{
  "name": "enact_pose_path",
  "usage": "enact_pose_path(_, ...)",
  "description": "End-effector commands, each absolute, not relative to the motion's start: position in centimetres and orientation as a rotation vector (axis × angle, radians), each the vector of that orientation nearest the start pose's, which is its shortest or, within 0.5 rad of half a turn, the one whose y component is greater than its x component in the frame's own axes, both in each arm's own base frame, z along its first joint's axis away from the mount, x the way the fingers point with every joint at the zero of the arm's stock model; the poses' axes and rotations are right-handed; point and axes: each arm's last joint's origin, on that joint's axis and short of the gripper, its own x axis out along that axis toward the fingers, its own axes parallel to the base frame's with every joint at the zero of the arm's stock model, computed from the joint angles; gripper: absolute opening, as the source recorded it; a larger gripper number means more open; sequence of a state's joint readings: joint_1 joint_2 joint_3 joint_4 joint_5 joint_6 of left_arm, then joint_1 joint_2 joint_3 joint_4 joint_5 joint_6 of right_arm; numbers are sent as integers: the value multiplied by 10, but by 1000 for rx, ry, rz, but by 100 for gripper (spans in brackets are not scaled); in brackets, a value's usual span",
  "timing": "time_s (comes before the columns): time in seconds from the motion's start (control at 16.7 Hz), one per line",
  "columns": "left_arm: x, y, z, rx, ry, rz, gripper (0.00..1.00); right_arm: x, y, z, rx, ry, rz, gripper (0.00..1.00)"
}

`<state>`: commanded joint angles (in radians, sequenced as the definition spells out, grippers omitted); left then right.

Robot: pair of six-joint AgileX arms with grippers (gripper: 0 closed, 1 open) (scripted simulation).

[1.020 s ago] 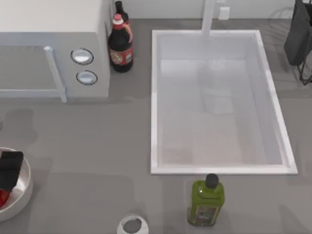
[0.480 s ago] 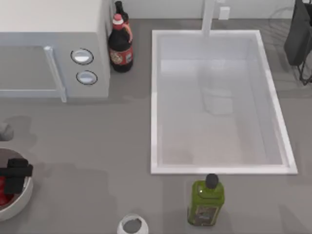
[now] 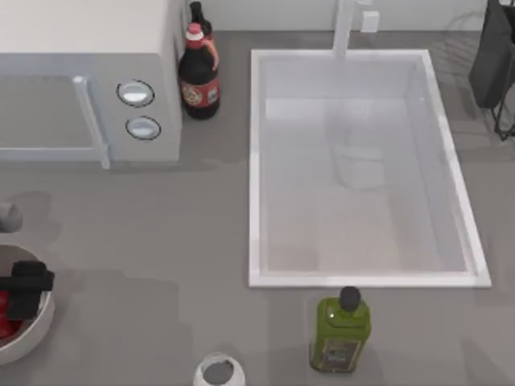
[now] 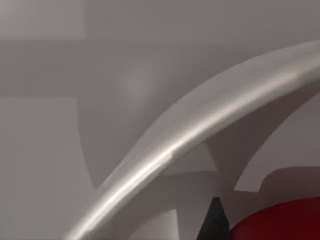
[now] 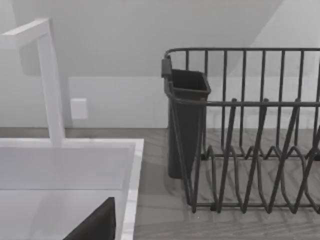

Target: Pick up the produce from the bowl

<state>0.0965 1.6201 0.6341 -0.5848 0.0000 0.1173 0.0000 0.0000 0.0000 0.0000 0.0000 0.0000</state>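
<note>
At the counter's [image 3: 161, 241] far left, about eight o'clock in the top view, my left gripper [image 3: 24, 291] sat down inside the bowl [image 3: 36, 326], right over the produce [image 3: 6, 315]. The produce lay in the bowl, its red showing just beside the dark gripper. I could not tell whether the gripper was clenched on the produce or released. In the left wrist view the bowl's thick rim [image 4: 190, 135] swept across, with the produce [image 4: 280, 222] below it and one dark fingertip [image 4: 214, 222] just beside it.

At ten o'clock stood the microwave [image 3: 88, 80], and by its right side the red-capped bottle [image 3: 199, 76]. Near six o'clock sat a small cup [image 3: 218, 371], and to its right the green bottle [image 3: 341, 331], just below the sink [image 3: 253, 161], which took the middle and right of the counter. A tap [image 3: 344, 28] rose at twelve o'clock.

At two o'clock stood the dish rack [image 3: 495, 56]. The right wrist view looked at the rack [image 5: 250, 130], its dark cutlery holder [image 5: 185, 120] and the tap [image 5: 47, 80]; I could not tell my right gripper's state.
</note>
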Motion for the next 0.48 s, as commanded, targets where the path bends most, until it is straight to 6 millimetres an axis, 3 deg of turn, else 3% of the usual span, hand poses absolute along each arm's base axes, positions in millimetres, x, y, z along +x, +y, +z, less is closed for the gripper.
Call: enact_pose_path(0.48,223,22,93,16,1571,-16,10,106,-1,160,0,0,0,100)
